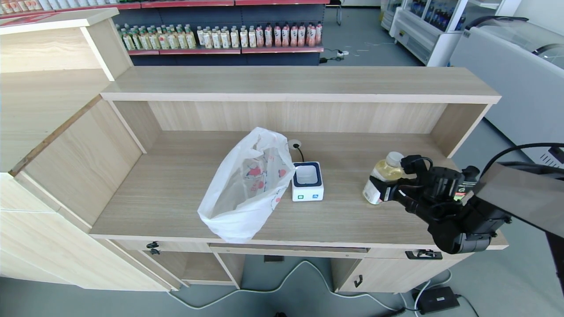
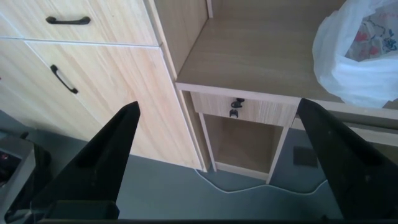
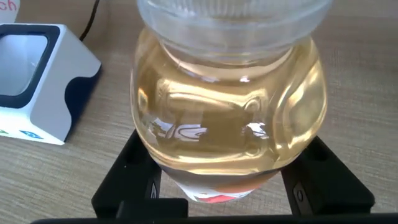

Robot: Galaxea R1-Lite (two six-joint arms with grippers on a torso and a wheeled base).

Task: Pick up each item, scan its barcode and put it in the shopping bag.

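Note:
A clear bottle [image 1: 382, 178] of yellow drink with a white cap stands tilted at the right of the counter. My right gripper [image 1: 391, 190] is shut on the bottle [image 3: 229, 112], its black fingers [image 3: 134, 180] on either side of the lower body. A white plastic shopping bag [image 1: 246, 185] lies open at the counter's middle with printed pictures on it. The white barcode scanner [image 1: 307, 181] with a dark window sits between bag and bottle, and the scanner [image 3: 37, 87] lies close beside the bag. My left gripper [image 2: 217, 155] hangs open, higher than the counter top, with the bag [image 2: 360, 53] below.
The counter [image 1: 176, 193] has raised side walls and a high back shelf [image 1: 299, 83]. A cable [image 1: 300, 152] runs from the scanner to a hole at the back. Below the counter edge are drawers with black handles [image 2: 67, 20] and an open cubby [image 2: 242, 143].

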